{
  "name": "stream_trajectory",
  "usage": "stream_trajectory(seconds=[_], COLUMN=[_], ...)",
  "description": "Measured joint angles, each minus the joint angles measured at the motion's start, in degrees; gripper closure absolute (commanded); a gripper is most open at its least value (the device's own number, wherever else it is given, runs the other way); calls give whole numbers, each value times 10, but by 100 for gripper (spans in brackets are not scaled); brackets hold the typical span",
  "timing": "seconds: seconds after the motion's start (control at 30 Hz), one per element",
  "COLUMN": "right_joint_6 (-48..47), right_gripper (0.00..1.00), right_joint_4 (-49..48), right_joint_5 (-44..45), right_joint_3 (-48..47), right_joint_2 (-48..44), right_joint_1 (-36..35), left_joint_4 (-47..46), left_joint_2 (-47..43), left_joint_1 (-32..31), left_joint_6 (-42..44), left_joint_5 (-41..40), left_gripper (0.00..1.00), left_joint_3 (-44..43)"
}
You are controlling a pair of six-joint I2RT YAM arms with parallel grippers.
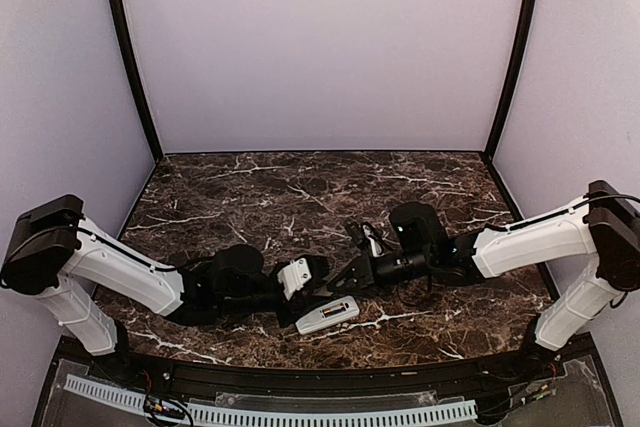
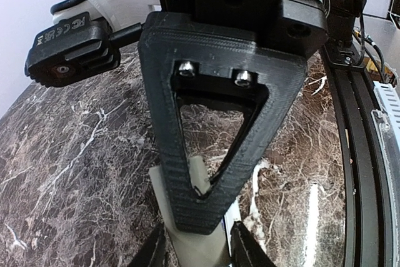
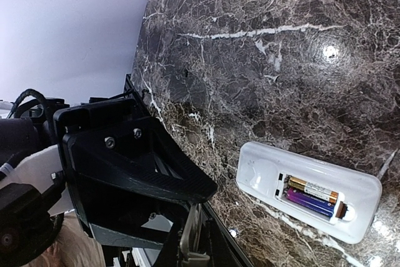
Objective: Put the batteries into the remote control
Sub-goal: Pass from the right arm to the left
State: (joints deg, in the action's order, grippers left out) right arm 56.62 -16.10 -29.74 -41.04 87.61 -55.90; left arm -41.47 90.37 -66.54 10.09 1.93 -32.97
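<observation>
Remote [image 1: 327, 315] lies back-up on marble table [image 1: 300, 187] near front edge, batteries [image 3: 311, 195] seated in open bay. Just behind: right gripper [image 3: 187, 245] pinches thin cover [image 2: 195, 176]; left gripper [image 2: 200, 257] flanks it, grip unclear. Broad marble beyond.

Remote control [image 1: 327, 315] on the counter [image 1: 300, 187] near the front, between left arm [image 1: 120, 272] and right arm [image 1: 530, 242], batteries [image 3: 310, 196] side by side in its bay

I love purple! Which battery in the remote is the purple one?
The lower battery in the right wrist view, lying in the remote control bay, is purple; the upper battery beside it is gold.
</observation>
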Motion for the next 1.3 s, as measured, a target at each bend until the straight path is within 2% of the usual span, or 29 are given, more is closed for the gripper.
stream_trajectory(seconds=[0.17,0.27,0.4,0.57,0.6,0.67,0.8,1.0,1.1,1.3], right_joint_6=[0,0,0,0,0,-1,-10,-43,-56,-68], right_gripper=[100,100,100,100,99,89,73,63,63,72], right_joint_4=[-3,-5,-2,-2,-2,-2,5,54,71,93], right_joint_5=[2,2,2,2,2,2,2,7,4,-17], right_joint_3=[0,0,0,0,0,0,-1,-20,-29,-33], right_joint_2=[-2,-2,-4,-5,-5,-5,-6,-22,-28,-26], right_joint_1=[0,0,-2,-2,-2,-2,-2,3,13,24], left_joint_4=[5,14,18,18,18,18,26,43,50,55], left_joint_2=[2,4,4,4,4,4,4,3,1,0], left_joint_1=[0,0,2,2,2,2,2,0,0,0], left_joint_6=[1,2,2,2,2,2,3,5,8,13], left_joint_5=[0,0,-10,-15,-15,-15,-14,-4,-2,2], left_gripper=[65,73,76,84,85,89,90,91,91,91], left_joint_3=[-1,-8,-9,-9,-9,-9,-12,-15,-15,-17])
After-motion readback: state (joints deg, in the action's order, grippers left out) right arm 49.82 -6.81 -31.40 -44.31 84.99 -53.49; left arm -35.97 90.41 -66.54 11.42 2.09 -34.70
